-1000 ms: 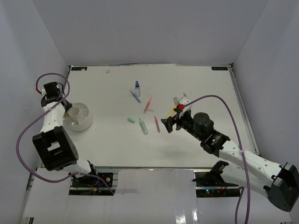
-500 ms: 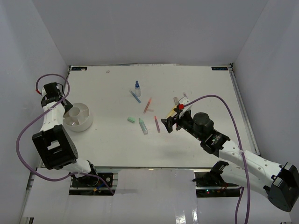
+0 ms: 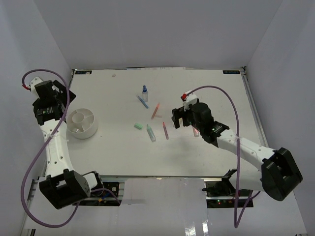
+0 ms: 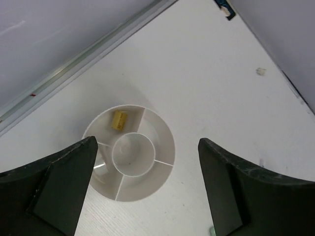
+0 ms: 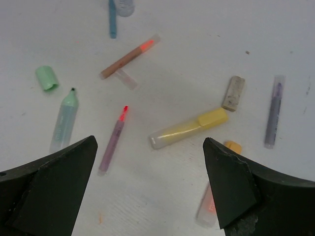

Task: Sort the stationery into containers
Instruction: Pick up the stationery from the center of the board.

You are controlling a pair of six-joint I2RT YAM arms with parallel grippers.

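1. The left fingers point(image 4: 59, 191) are spread wide and hold nothing. They hang above the dish point(image 4: 167, 142) without touching it.
2. The dish sits near the left edge of the worktop point(image 3: 113, 152). A small yellow piece point(image 4: 118, 120) lies in one of its outer compartments.
3. The right fingers point(image 5: 49, 191) are likewise spread wide and empty, above loose stationery in the middle of the worktop, towards the right edge.
4. Below them a highlighter point(image 5: 189, 128) lies flat, with a tan block point(image 5: 233, 92) just beside its yellow end and a purple pen point(image 5: 273, 110) near that.
5. To the other side lie a red-tipped pen point(image 5: 113, 140), a green marker point(image 5: 64, 120) and its cap point(image 5: 47, 77).
6. Nearer the far edge are an orange pen point(image 5: 129, 56), a blue pen point(image 5: 112, 19) and the bottle point(image 3: 144, 92), all well apart from the dish.
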